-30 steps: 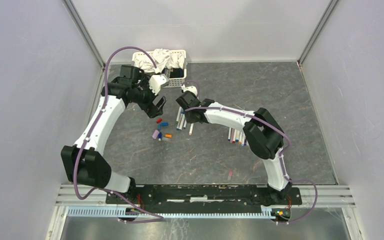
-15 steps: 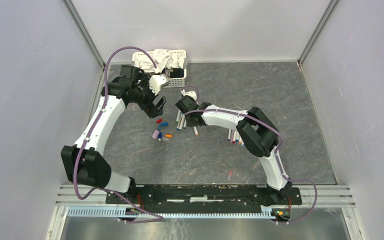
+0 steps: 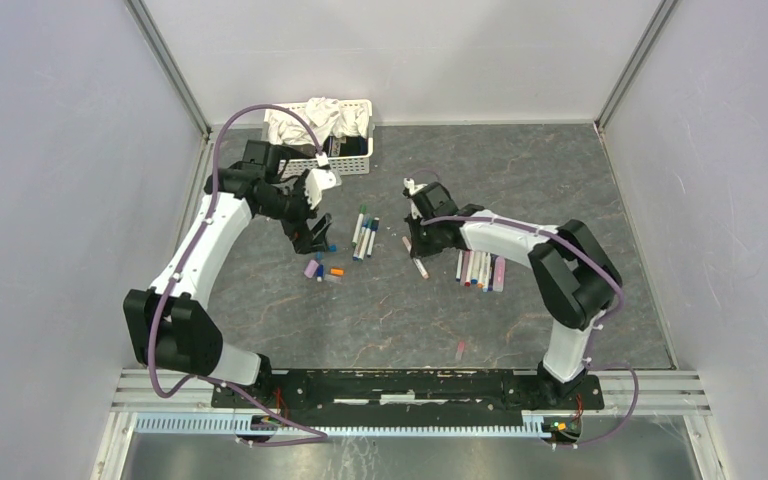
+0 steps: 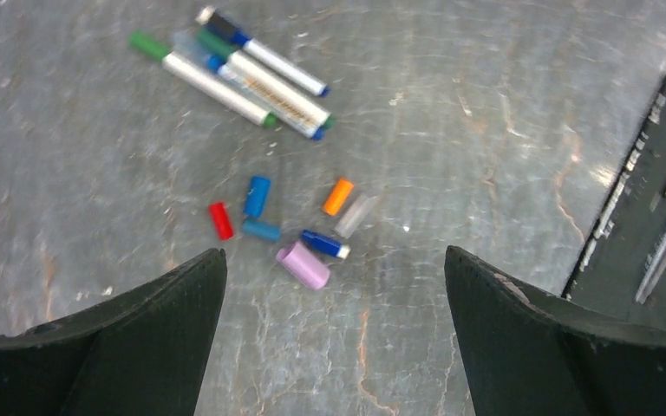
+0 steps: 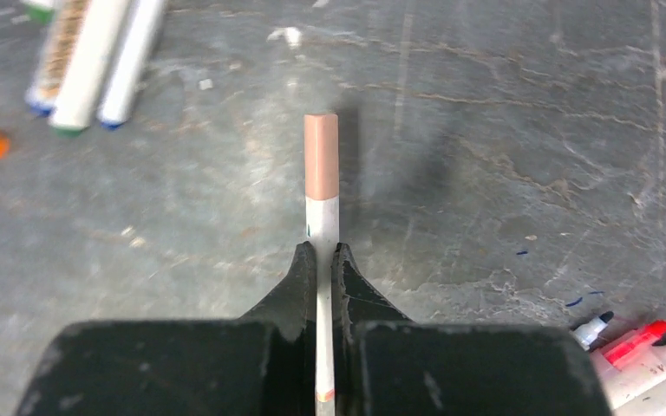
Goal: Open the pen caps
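My right gripper (image 5: 323,251) is shut on a white-barrelled pen (image 5: 322,173) whose brownish-pink cap points away from it, low over the floor. In the top view this gripper (image 3: 418,246) and pen (image 3: 418,266) are right of centre. My left gripper (image 4: 334,253) is open and empty, hanging above loose caps: red (image 4: 220,220), two blue (image 4: 257,196), orange (image 4: 338,196), clear (image 4: 354,215), dark blue (image 4: 324,244) and lilac (image 4: 303,264). In the top view the left gripper (image 3: 312,238) is just above these caps (image 3: 322,270).
Four pens (image 4: 243,82) lie beyond the caps, at mid-floor in the top view (image 3: 365,235). A row of pens (image 3: 480,270) lies right of my right gripper. A white basket of cloths (image 3: 355,104) stands at the back. A small pink piece (image 3: 460,349) lies near the front.
My right gripper has swung right, away from the middle pens, and has shut on the pen. My left gripper has turned and moved a little toward the loose caps.
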